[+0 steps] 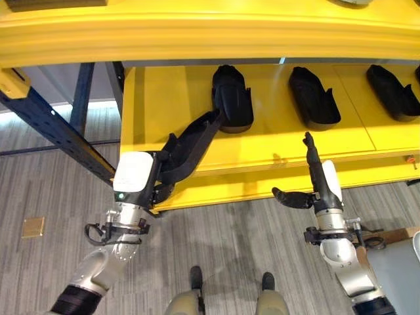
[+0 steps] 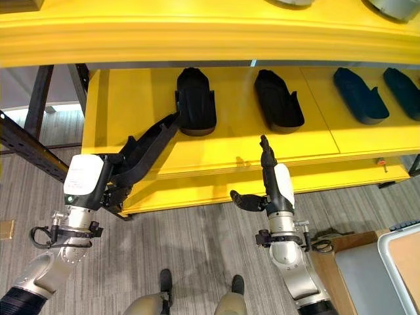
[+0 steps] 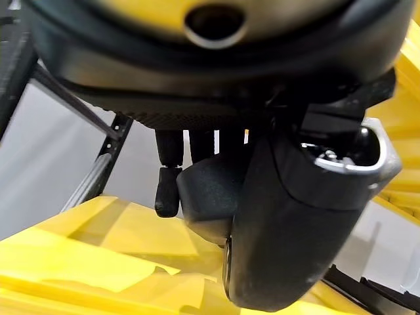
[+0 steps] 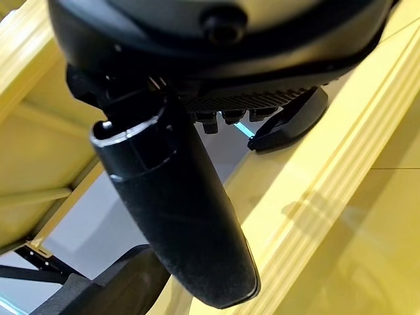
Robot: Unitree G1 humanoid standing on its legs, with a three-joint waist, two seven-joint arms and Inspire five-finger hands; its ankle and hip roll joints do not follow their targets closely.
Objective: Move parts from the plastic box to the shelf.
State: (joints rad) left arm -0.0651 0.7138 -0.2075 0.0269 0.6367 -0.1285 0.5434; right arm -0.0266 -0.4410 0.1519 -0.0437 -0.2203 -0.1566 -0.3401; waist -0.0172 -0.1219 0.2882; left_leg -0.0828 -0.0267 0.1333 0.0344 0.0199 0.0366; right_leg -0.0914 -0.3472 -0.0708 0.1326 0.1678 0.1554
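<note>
Left hand [image 1: 172, 164] straight-fingered against part [image 1: 232, 98], shelf [image 1: 157, 98] at 12 o'clock; right hand [image 1: 314, 184] wide, empty. Risk: overpush, part skewing.

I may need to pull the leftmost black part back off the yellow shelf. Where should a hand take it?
Probably by the near end of the leftmost black part, coming from the yellow shelf's open front. It lies lengthwise front to back, and the left hand already reaches that end.

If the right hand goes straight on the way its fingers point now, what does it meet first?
Probably the right hand meets the front edge of the yellow shelf, in front of the shelf's second black part from the left; depth is uncertain.
</note>
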